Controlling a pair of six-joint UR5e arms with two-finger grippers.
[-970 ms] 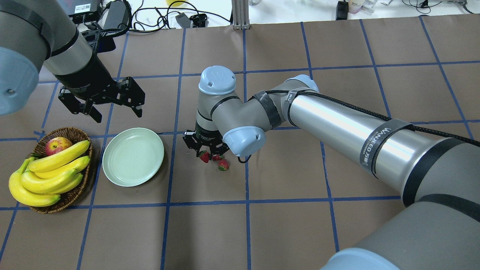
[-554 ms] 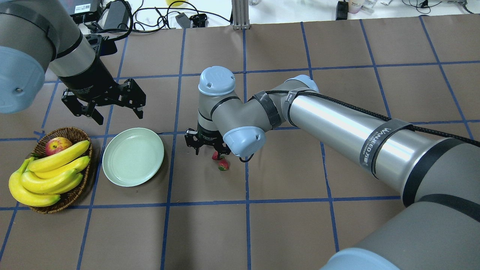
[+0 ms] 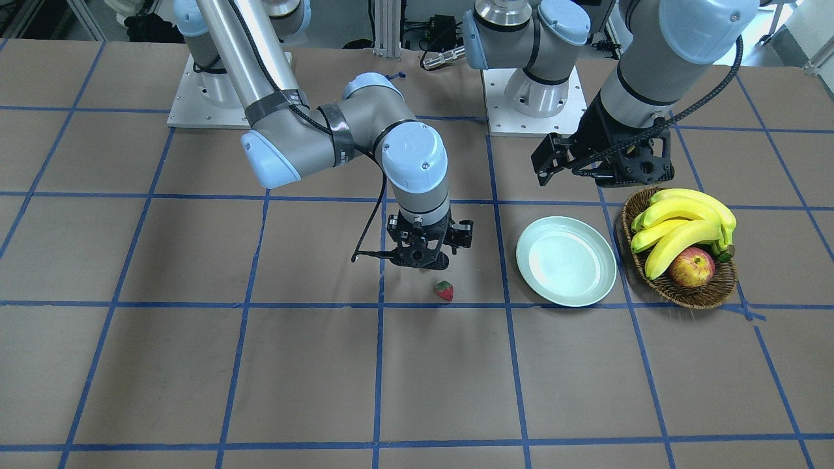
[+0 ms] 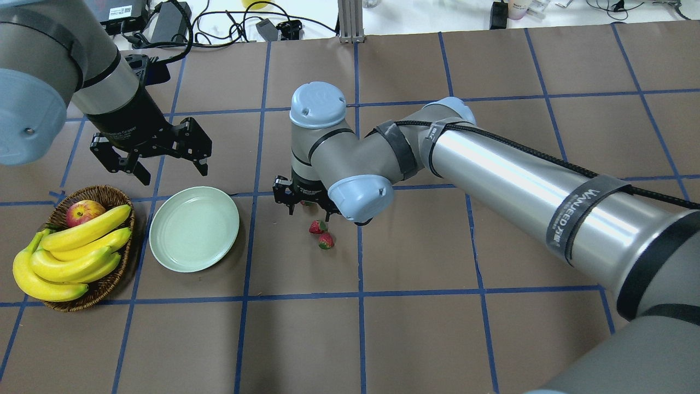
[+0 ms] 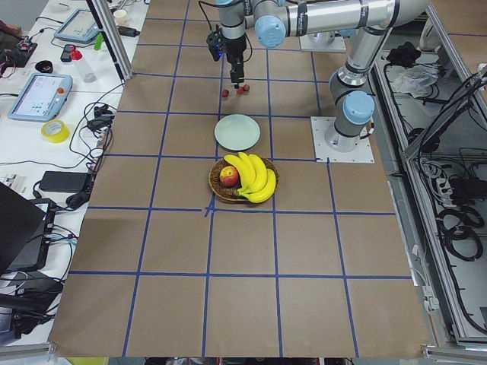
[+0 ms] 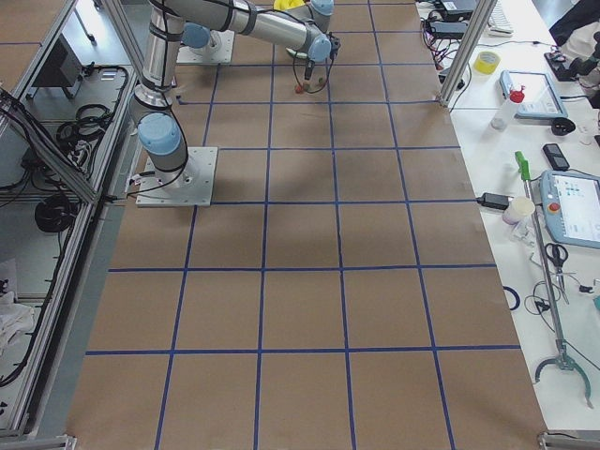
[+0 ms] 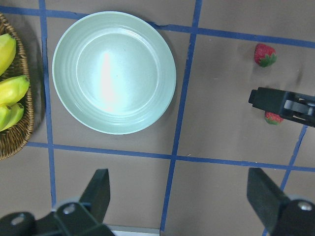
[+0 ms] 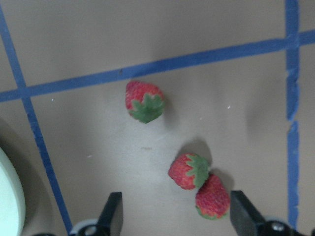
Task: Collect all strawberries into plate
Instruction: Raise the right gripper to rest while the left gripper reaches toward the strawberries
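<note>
Right hand (image 8: 176, 209) hangs above the strawberries (image 8: 188, 171), fingers spread wide, nothing held. All three lie on the brown paper surface (image 4: 415, 339) beneath it. Two touch each other. The lone strawberry (image 8: 144, 101) sits apart from them, closer to a blue tape line. None is on the plate (image 4: 164, 249), which sits near them toward the robot's left, just beside the wicker basket (image 4: 117, 280) of bananas (image 4: 82, 232) and an apple (image 4: 83, 212).

Left hand (image 4: 175, 175) hovers above the surface near plate and basket, also wide open and holding nothing.

Against a second ago, overhead: right hand was low, fingertips down among the berries, one showing red right at them. Now it has risen. The touching pair lies in clear sight, while the third is mostly hidden under the hand in that view; a red speck there may be it. Left hand has barely shifted. Plate and basket unmoved.

Surface: brown paper, blue tape grid. Far edge: cables and power bricks (image 4: 164, 24), an aluminium post (image 4: 350, 22). Side benches carry tablets (image 5: 38, 95) and a yellow tape roll (image 5: 53, 131).
</note>
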